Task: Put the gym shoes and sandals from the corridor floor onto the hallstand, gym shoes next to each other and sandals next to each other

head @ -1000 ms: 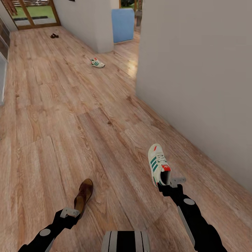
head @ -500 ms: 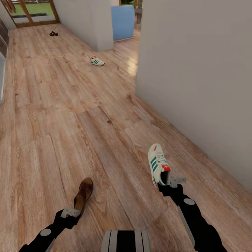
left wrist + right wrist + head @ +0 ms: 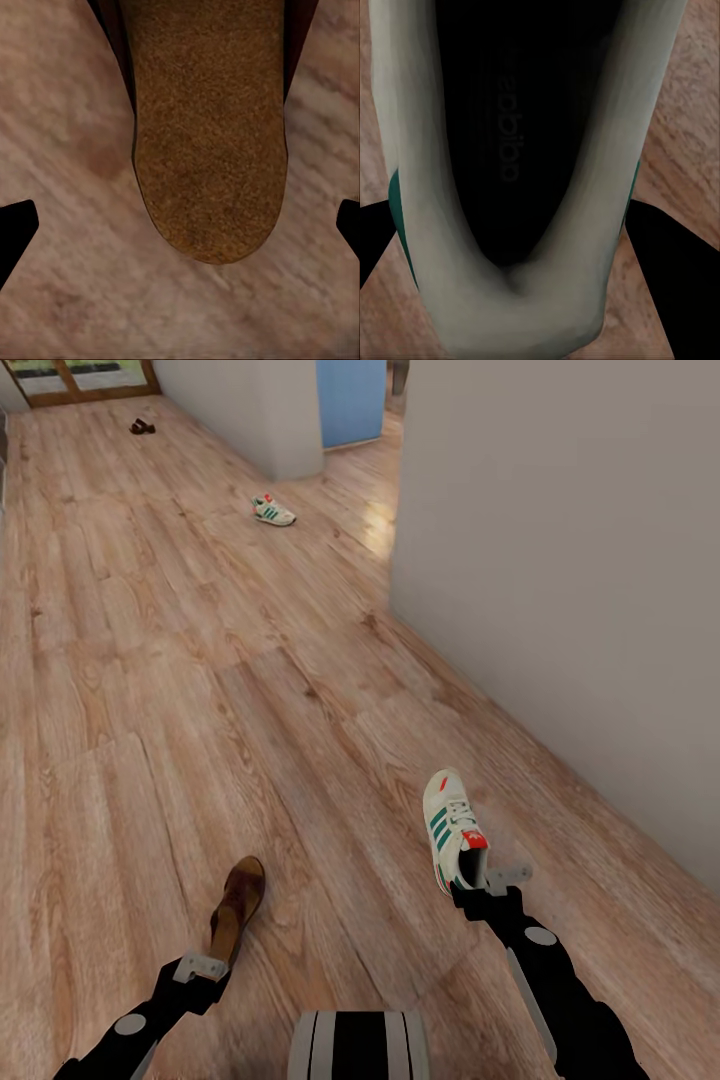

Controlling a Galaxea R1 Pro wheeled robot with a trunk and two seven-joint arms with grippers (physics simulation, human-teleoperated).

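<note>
One brown sandal lies on the corridor floor, its heel end under my left gripper. In the left wrist view the fingers stand wide apart beside the sandal without touching it. My right gripper is shut on the heel of a white gym shoe with green stripes. Its fingers press the shoe's heel rim. The other gym shoe and the other sandal lie far down the corridor. The hallstand is out of view.
A long pale wall runs close along my right. Another wall corner juts in at the back, with a blue panel beside it. A wooden door frame closes the far end. Open floor stretches ahead and left.
The whole view has shifted, and the floor and far shoes sit higher in the picture. More of the near sandal shows ahead of the left gripper. The held gym shoe keeps its place at the right gripper.
</note>
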